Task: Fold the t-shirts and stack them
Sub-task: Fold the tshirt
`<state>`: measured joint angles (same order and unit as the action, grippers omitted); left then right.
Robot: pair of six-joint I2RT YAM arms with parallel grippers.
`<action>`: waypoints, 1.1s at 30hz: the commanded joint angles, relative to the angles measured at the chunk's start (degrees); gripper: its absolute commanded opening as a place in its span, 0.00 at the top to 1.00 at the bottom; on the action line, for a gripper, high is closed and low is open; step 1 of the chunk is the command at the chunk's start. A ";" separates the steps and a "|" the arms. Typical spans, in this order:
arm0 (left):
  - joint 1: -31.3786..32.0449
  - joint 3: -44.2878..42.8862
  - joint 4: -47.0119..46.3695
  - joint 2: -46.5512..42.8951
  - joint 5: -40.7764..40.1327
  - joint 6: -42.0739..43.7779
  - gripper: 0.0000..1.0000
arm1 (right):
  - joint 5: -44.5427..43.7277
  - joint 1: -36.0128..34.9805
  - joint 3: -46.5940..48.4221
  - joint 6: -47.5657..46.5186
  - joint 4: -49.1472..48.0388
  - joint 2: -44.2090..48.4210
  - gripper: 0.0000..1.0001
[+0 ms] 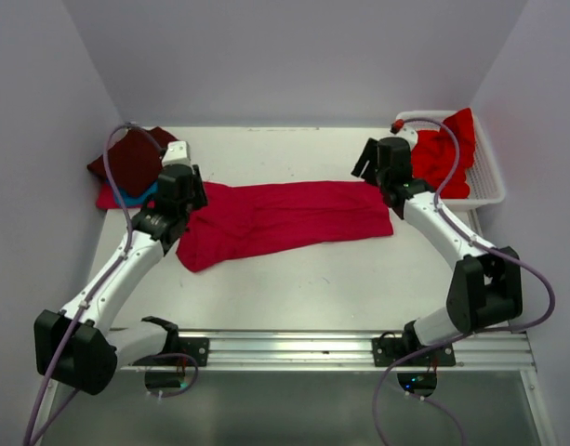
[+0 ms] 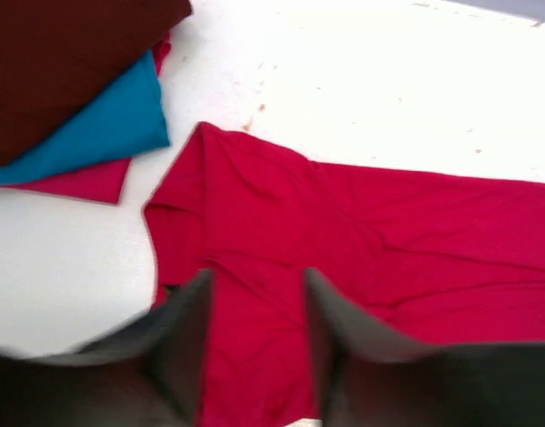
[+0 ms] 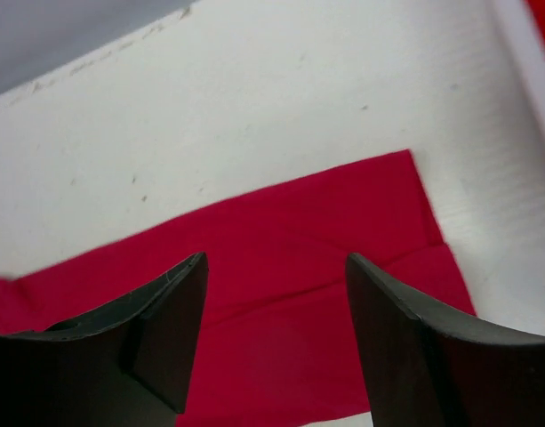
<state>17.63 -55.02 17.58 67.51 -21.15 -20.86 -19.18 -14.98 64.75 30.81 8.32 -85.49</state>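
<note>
The crimson-pink t-shirt (image 1: 285, 218) lies folded in a long band across the middle of the desk (image 1: 294, 279). The left gripper (image 2: 257, 280) is over its left end and the right gripper (image 3: 276, 267) over its right end, both with fingers apart and holding nothing. At the far left, the dark maroon t-shirt (image 2: 68, 62) tops the teal t-shirt (image 2: 103, 129) and the pink-red t-shirt (image 2: 85, 182), and the bright red t-shirt (image 1: 443, 153) sits in the white basket (image 1: 489, 177).

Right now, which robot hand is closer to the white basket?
Right. The right gripper hovers just beside the basket; the left gripper is far across the table, next to the folded stack.
</note>
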 commanded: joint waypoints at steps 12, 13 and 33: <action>-0.40 32.95 -35.22 -4.32 27.47 -20.44 0.63 | 24.81 -13.48 -7.70 -5.23 1.26 -2.84 0.28; -0.40 34.79 -40.56 -3.53 28.87 -22.19 0.63 | 23.85 -14.10 -8.41 -5.23 1.44 -1.97 0.27; -0.31 34.73 -57.76 14.85 26.51 -31.43 0.59 | 17.16 -16.04 -18.78 -5.32 4.60 9.82 0.26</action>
<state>17.63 -17.54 -37.91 82.06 7.84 -51.68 -0.49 -30.79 46.19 26.00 13.06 -77.58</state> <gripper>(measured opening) 0.410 0.736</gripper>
